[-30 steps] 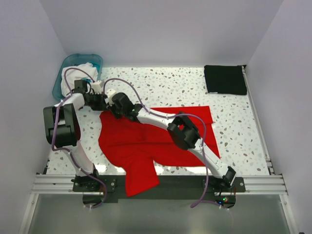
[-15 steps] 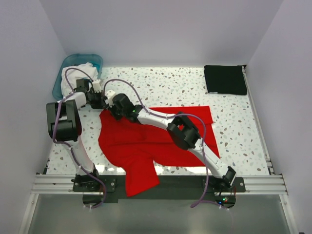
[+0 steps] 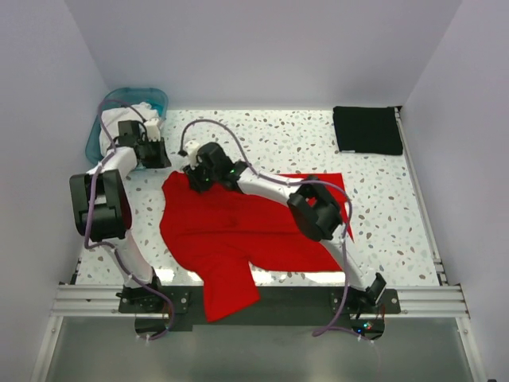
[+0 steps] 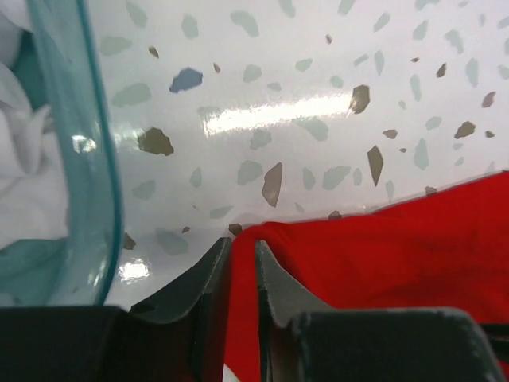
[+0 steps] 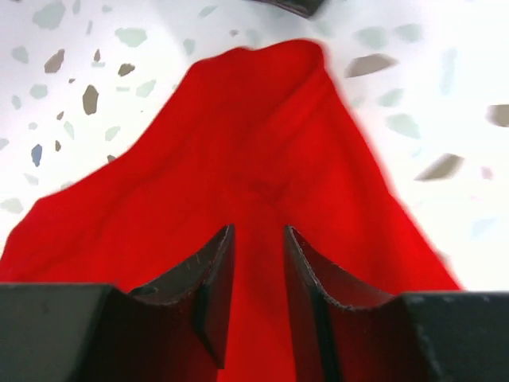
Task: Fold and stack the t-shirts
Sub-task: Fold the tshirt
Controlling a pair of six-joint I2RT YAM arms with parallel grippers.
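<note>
Left end effector (image 4: 241, 248) and right end effector (image 5: 258, 235) are both slightly parted and empty, at the red t-shirt (image 3: 238, 231).

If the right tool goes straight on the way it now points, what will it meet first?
Most likely the red t-shirt: its cloth fills the line ahead of the right tool. How near the tips are to it is unclear.

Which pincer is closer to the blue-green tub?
Left. The left pincer sits right beside the tub, at the red shirt's edge; the right pincer is farther off, over the shirt.
</note>
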